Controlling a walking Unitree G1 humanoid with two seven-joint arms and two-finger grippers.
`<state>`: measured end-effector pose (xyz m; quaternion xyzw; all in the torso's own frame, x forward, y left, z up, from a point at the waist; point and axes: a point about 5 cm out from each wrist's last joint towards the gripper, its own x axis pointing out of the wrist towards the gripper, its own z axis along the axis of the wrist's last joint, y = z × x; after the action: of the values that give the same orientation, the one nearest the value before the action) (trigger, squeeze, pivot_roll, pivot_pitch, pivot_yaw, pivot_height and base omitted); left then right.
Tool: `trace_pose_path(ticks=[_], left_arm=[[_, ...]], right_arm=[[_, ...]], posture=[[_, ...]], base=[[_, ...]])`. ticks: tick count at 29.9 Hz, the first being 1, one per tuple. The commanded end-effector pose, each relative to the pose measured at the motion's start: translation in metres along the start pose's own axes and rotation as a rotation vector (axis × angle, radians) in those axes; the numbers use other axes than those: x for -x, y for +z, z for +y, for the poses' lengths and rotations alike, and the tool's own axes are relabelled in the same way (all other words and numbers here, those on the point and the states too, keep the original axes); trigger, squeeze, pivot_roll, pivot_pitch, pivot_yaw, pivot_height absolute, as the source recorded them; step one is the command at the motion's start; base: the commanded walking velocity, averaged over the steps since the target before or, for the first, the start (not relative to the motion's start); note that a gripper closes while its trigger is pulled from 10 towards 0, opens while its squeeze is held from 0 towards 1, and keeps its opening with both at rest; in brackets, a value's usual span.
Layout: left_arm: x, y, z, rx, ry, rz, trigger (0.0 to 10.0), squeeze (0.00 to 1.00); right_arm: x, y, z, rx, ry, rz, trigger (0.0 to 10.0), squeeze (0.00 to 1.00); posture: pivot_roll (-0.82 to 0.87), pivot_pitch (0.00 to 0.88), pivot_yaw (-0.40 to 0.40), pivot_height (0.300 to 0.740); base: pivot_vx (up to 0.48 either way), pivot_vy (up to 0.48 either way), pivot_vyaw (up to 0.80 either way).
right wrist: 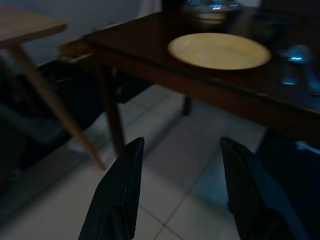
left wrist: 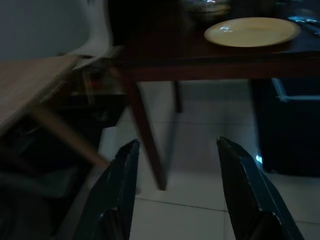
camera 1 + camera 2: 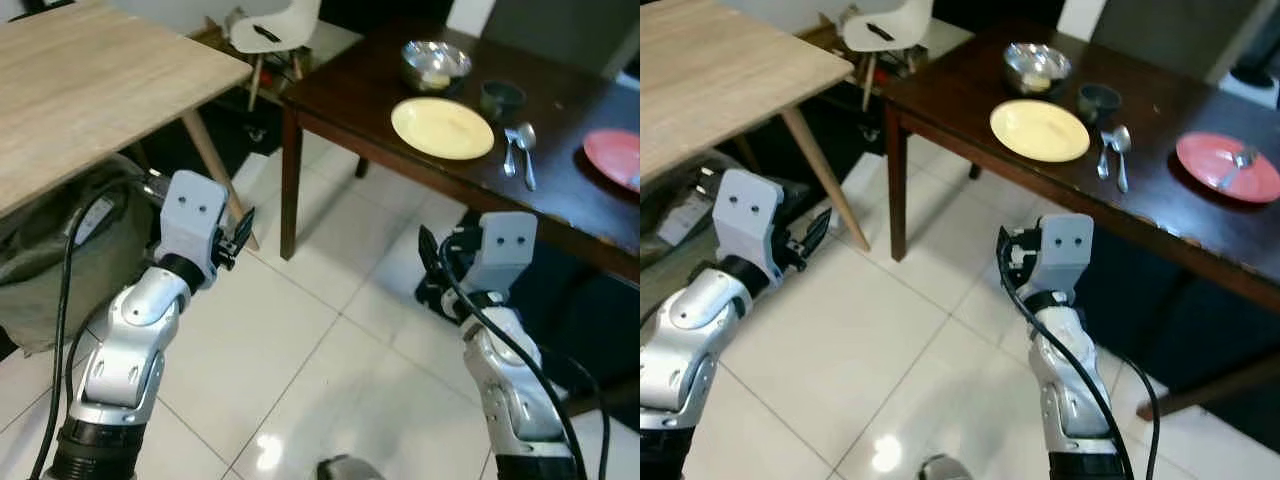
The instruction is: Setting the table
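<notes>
Both pincers hang empty with their fingers spread apart: the left gripper (image 3: 238, 240) over the white tiled floor (image 3: 300, 340) beside the pale wooden table (image 3: 90, 90), the right gripper (image 3: 432, 262) short of the dark table's (image 3: 570, 215) near edge and below its top. On that dark table lie the yellow plate (image 3: 442, 127), a metal bowl (image 3: 436, 65) behind it, a dark cup (image 3: 502, 98), two spoons (image 3: 518, 150) side by side just right of the plate, and a red plate (image 3: 1228, 166) farther right with what looks like another spoon on it, though that is too small to be sure. Nothing is held, so this reads as the approach step, before any pick. Next the robot probably needs to step closer and raise one arm above the table's edge to reach the yellow plate or the spoons.
</notes>
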<state>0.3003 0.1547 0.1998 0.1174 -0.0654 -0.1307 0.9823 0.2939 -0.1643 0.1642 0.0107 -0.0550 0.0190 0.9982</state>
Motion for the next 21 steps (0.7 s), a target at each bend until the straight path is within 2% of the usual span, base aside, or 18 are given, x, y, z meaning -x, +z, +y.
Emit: trace_pose_path(ticks=[1,5,9,11,13,14,17,19,20,21], left_arm=[[0.001,-0.003,-0.002,0.0,-0.008,0.014,10.0,0.2],[0.002,-0.004,-0.004,0.003,-0.011,0.016,10.0,0.2],[0.009,-0.016,-0.005,0.012,-0.014,0.055,10.0,0.2],[0.018,-0.034,-0.006,0.004,-0.007,0.118,10.0,0.2],[0.029,-0.057,-0.006,-0.018,0.009,0.199,10.0,0.2],[0.029,-0.057,-0.006,-0.018,0.009,0.199,10.0,0.2],[0.047,-0.099,-0.001,-0.027,0.061,0.355,10.0,0.2],[0.064,-0.131,0.004,0.024,0.096,0.49,10.0,0.2],[0.064,-0.131,0.004,0.024,0.096,0.49,10.0,0.2],[0.073,-0.145,0.007,0.037,0.11,0.556,10.0,0.2]], right_arm=[[0.002,-0.003,-0.004,0.005,-0.013,0.016,10.0,0.0],[0.002,-0.004,-0.004,0.006,-0.012,0.018,10.0,0.0],[0.006,-0.012,-0.003,0.008,-0.008,0.043,10.0,0.0],[0.011,-0.026,-0.003,0.011,0.011,0.084,10.0,0.0],[0.018,-0.049,-0.001,-0.034,0.035,0.157,10.0,0.0],[0.018,-0.049,-0.001,-0.034,0.035,0.157,10.0,0.0],[0.033,-0.085,0.005,-0.149,0.095,0.288,10.0,0.0],[0.042,-0.109,0.011,-0.272,0.143,0.376,10.0,0.0],[0.042,-0.109,0.011,-0.272,0.143,0.376,10.0,0.0],[0.045,-0.119,0.013,-0.322,0.152,0.41,10.0,0.0]], posture=[[-0.09,0.052,0.033,0.74],[-0.09,0.051,0.032,0.74],[-0.09,0.05,0.031,0.74],[-0.09,0.049,0.029,0.74],[-0.09,0.049,0.026,0.74],[-0.09,0.049,0.026,0.74],[-0.08,0.047,0.024,0.74],[-0.08,0.047,0.024,0.74],[-0.08,0.047,0.024,0.74],[-0.09,0.046,0.026,0.74]], base=[[0.0,0.0,-0.8],[0.0,0.0,-0.8],[0.0,0.0,-0.8],[0.0,0.0,-0.8],[0.0,0.0,-0.8],[0.0,0.0,-0.8],[0.0,0.0,-0.8],[0.0,0.0,0.0],[0.0,0.0,0.0],[0.0,0.0,0.0]])
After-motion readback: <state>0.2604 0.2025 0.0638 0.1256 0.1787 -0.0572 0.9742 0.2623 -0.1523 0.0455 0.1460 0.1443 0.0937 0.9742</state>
